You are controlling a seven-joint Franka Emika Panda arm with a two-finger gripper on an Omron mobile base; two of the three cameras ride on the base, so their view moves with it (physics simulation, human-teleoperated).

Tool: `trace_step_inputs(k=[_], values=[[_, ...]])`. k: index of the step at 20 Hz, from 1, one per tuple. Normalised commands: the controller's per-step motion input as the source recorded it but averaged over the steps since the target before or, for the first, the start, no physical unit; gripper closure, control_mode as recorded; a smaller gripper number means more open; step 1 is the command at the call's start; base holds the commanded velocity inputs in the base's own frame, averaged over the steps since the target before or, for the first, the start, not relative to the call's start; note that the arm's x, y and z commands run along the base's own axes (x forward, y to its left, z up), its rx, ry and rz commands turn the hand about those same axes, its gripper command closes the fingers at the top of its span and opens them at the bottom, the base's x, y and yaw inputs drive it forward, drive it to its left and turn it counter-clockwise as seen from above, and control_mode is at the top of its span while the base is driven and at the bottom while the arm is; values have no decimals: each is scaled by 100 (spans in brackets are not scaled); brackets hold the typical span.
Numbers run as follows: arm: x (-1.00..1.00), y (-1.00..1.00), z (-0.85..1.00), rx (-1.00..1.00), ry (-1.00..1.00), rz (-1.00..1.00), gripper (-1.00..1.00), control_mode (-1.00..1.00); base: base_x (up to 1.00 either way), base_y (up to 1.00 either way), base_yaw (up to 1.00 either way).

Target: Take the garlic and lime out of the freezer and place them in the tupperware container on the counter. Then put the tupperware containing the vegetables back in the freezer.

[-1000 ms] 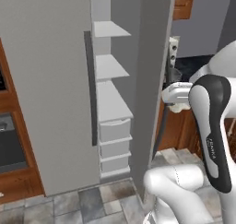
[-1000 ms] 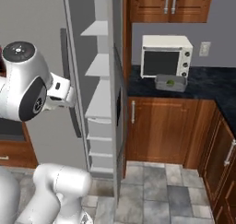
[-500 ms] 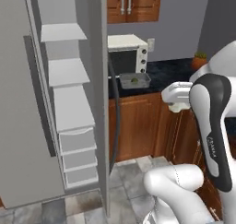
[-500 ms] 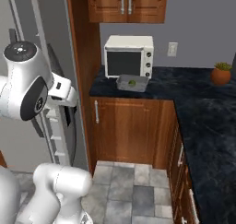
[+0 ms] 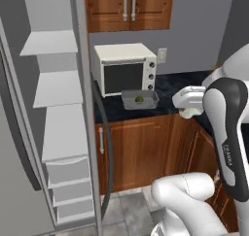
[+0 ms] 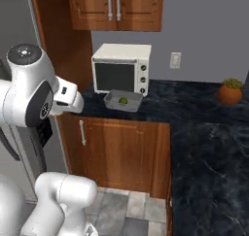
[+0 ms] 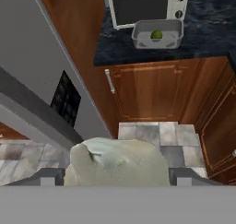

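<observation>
I had the garlic [image 7: 117,161] clamped in the pincer [image 7: 117,174], aiming to release low over the tupperware container [image 5: 139,99] holding the lime [image 5: 139,99] on the far desk [image 6: 194,104].

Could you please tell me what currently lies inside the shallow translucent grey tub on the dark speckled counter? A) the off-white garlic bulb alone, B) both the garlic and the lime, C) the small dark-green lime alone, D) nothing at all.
C: a single small dark-green lime sits in the shallow translucent grey tub in front of the cream oven, while the off-white garlic bulb is at the gripper in the hand view.
</observation>
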Motion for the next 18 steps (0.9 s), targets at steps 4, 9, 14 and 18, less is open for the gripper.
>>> trace_step_inputs(k=[4,9,14,18], values=[[0,0,0,0,0,0,100,100,86,-33,7],[0,0,0,0,0,0,100,100,81,-43,2],[0,0,0,0,0,0,100,100,62,-10,0],[0,0,0,0,0,0,100,100,36,0,0]])
